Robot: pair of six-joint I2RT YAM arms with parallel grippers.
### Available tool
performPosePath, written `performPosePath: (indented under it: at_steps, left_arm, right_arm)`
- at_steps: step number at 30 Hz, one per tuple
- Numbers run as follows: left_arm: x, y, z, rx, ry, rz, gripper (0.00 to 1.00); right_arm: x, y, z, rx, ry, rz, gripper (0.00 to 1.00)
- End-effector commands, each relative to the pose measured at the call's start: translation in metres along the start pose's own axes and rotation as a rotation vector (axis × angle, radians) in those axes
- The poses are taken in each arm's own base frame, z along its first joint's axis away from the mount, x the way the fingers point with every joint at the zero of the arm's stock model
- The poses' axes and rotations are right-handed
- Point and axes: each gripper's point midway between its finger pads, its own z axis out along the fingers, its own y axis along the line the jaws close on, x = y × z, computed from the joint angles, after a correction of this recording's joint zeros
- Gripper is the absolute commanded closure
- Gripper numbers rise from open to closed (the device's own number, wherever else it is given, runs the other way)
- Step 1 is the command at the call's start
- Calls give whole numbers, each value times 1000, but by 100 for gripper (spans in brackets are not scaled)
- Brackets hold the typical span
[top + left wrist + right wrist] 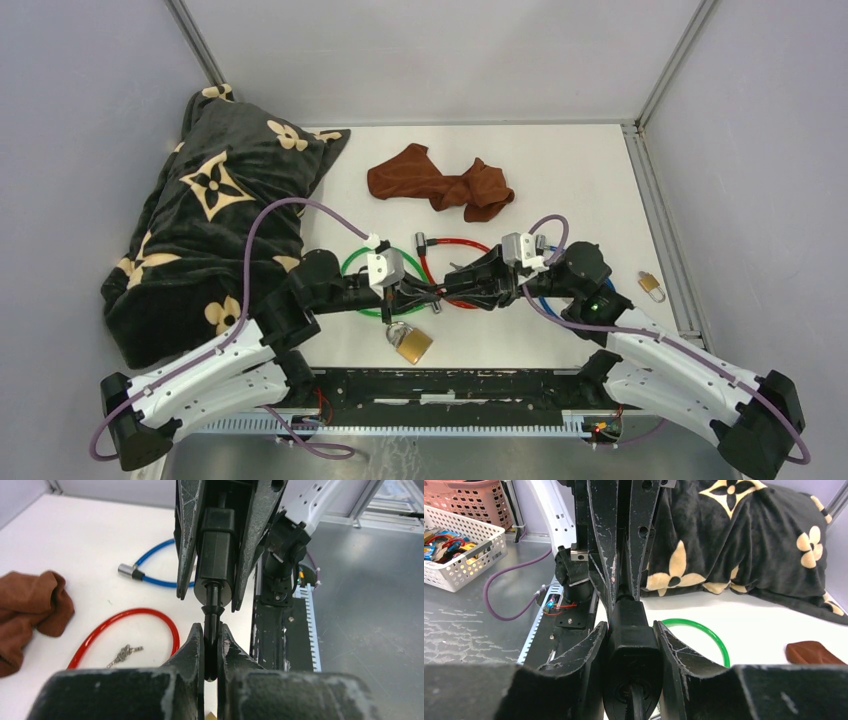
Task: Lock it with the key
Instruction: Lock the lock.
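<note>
Above the table's front middle, the two grippers meet tip to tip. My right gripper point(462, 282) point(630, 630) is shut on a black lock body point(214, 555) point(630, 647), one finger point(186, 545) on each side. My left gripper point(418, 293) point(211, 640) is shut on the black head of the key point(211, 627). The key's stem runs straight into the round end of the lock body. In the right wrist view a black cord leaves the lock's near end at the bottom edge.
A brass padlock point(410, 343) lies under the grippers near the front edge. Green point(355, 268), red point(125, 617) and blue point(152, 567) cable loops and loose keys point(124, 654) lie around. A brown cloth point(440, 183), a black flowered blanket point(215, 210) and a small padlock point(651, 286) also lie here.
</note>
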Motion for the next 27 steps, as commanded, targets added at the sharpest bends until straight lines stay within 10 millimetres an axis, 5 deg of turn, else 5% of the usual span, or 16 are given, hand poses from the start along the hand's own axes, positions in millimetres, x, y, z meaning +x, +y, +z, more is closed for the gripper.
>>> performPosePath:
  at_steps: [1, 10, 14, 23, 27]
  left_arm:
    - [-61, -7, -15, 15, -236, 66, 98]
    - [-54, -8, -24, 8, -253, 65, 96]
    - [-53, -5, -27, -23, -279, 55, 48]
    - [-28, 12, -37, -126, -298, -66, 29]
    - [-32, 22, -47, -169, -372, -128, 28]
  right_arm:
    - [-42, -32, -17, 185, -89, -123, 100]
    - [-53, -32, -17, 184, -115, -106, 100]
    - [-63, -29, -17, 176, -162, -95, 100]
    - [-73, -28, -21, 198, -214, -72, 100]
    - [-89, -15, -20, 133, -327, -9, 100]
